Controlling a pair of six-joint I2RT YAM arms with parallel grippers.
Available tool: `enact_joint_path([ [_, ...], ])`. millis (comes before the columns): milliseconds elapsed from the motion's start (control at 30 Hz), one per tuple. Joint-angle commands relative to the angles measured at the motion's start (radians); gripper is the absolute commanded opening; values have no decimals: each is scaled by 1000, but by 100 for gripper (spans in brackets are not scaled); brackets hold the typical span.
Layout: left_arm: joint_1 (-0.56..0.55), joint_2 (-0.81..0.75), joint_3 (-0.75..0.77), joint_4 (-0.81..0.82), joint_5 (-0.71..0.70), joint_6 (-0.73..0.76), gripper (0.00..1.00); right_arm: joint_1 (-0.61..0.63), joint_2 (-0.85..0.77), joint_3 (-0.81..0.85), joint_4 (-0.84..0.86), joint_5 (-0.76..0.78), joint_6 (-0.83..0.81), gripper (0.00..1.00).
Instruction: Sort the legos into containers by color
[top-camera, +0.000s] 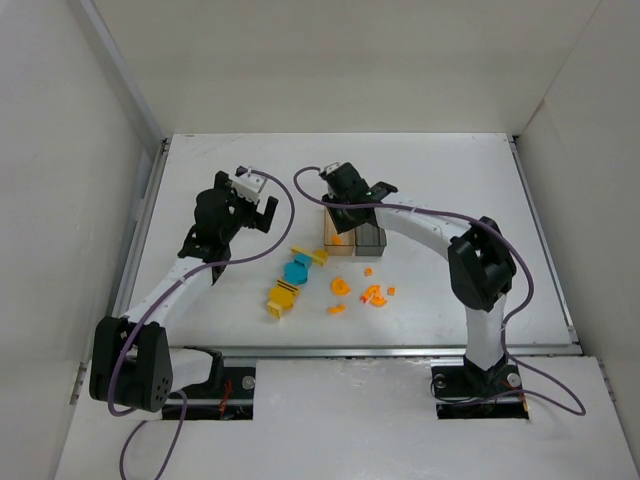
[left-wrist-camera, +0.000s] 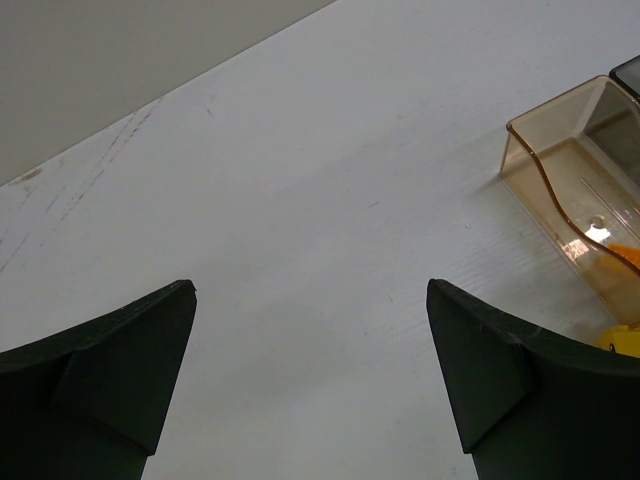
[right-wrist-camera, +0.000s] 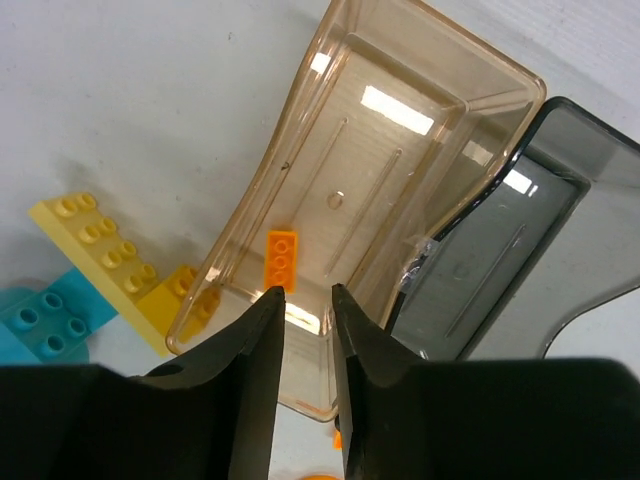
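A: Two containers (top-camera: 352, 240) from overhead, joined as a pair. How far along would you say?

B: Barely begun, I'd judge. Nearly all the legos (top-camera: 335, 285) lie loose on the table (top-camera: 450, 180), just in front of the boxes. I count one teal piece (top-camera: 297, 270), one yellow plate (top-camera: 310, 256), one striped yellow piece (top-camera: 283, 297), and five or six orange pieces (top-camera: 372, 294). That cluster is too small to split.

A: And the arms?

B: The right gripper (top-camera: 338, 208) hangs over the amber box (top-camera: 338, 243). The left gripper (top-camera: 262, 212) sits off to the boxes' left, above bare table.

A: The left wrist view?

B: The left gripper (left-wrist-camera: 310, 285) is spread wide with nothing between its fingers (left-wrist-camera: 120, 370). At the right edge are the amber box (left-wrist-camera: 570, 190) with a glimpse of orange inside, a corner of the grey box (left-wrist-camera: 628, 70), and something yellow low down.

A: The right wrist view?

B: The right gripper (right-wrist-camera: 305, 290) is nearly closed, with a slim gap and nothing in it. Just past the tips, one orange brick (right-wrist-camera: 281, 258) lies on the amber box's floor. It's the only piece I see sorted. The grey box (right-wrist-camera: 500, 270) shows nothing inside. Outside the amber wall sit the yellow plate (right-wrist-camera: 100, 240) and the teal piece (right-wrist-camera: 45, 315).

A: What's left?

B: Every loose piece on the table. I can't tell where yellow and teal belong.
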Motion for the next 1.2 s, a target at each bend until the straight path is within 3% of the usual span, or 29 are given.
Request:
enact_joint_path([
  [0, -4, -31, -9, 37, 16, 0, 99, -1, -1, 57, 1, -17, -6, 32],
  [67, -4, -31, -9, 37, 16, 0, 99, -1, 8, 57, 1, -17, -6, 47],
  [267, -4, -31, -9, 37, 16, 0, 99, -1, -43, 57, -19, 21, 8, 47],
  [400, -4, -31, -9, 28, 16, 0, 99, -11, -206, -59, 25, -17, 47, 61],
  [467, -4, -31, -9, 28, 16, 0, 99, -11, -269, -119, 36, -17, 56, 100],
  [567, -4, -31, -9, 28, 16, 0, 99, -11, -343, -212, -6, -17, 82, 100],
  [633, -4, -31, -9, 28, 16, 0, 99, -11, -389, -292, -16, -29, 125, 92],
  [667, -4, -31, -9, 37, 16, 0, 99, -11, -404, -323, -16, -43, 137, 76],
  [733, -4, -22, -9, 37, 25, 0, 99, -11, -429, -404, -4, -66, 157, 58],
  [767, -4, -22, -9, 37, 25, 0, 99, -11, -429, -424, -4, -66, 189, 41],
  [800, -4, -22, -9, 37, 25, 0, 99, -11, -429, -436, -4, -57, 206, 36],
  [867, -4, -22, -9, 37, 25, 0, 99, 0, -382, -457, -4, -57, 249, 34],
  [933, -4, -22, -18, 37, 35, 0, 99, 11, -354, -469, 22, -31, 267, 51],
  [967, -4, -22, -18, 37, 35, 0, 99, 11, -326, -469, 23, -19, 268, 54],
  [1167, -4, -31, -18, 37, 25, 0, 99, 20, -251, -460, 24, 34, 294, 54],
])
